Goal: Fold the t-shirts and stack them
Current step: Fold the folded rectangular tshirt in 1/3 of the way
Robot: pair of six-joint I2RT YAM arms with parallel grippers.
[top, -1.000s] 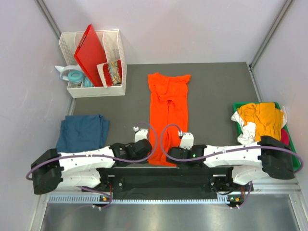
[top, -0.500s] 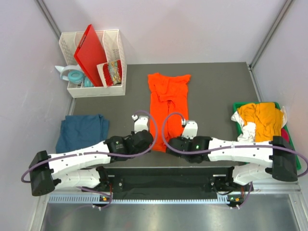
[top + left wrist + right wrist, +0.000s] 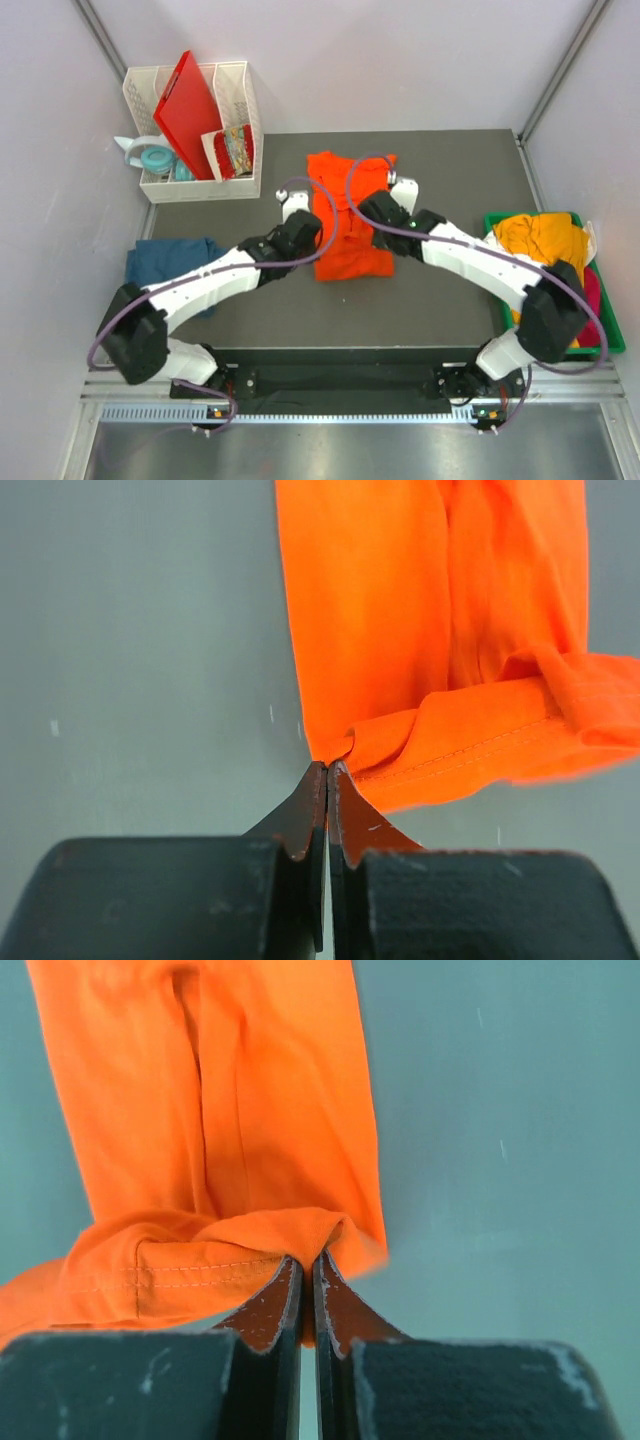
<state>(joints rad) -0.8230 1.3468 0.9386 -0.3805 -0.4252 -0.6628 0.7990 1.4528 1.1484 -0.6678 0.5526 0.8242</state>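
orange cloth is the work in hand: the bright orange short-sleeved t-shirt (image 3: pixel 352 250) lies at the centre of the top view on the dark grey counter (image 3: pixel 440 310), between both arms. the left fingers (image 3: pixel 305 820) are shut tight on one corner of its stitched hem and the right fingers (image 3: pixel 275 1305) on the other corner, so the hem spans between them above the lower layer. holding both corners level looks meant to keep that edge straight while the lower half is doubled over the upper half. the shirt's long axis runs bottom to top of the top view, with the collar end toward the upper edge and the rounded fold toward the bottom. a loosely folded dark teal-blue t-shirt (image 3: pixel 165 272) sits at middle left, likely the start of the stack. a heap of mustard-yellow and white shirts (image 3: pixel 540 245) lies in the green plastic tray (image 3: pixel 612 345) at the right.
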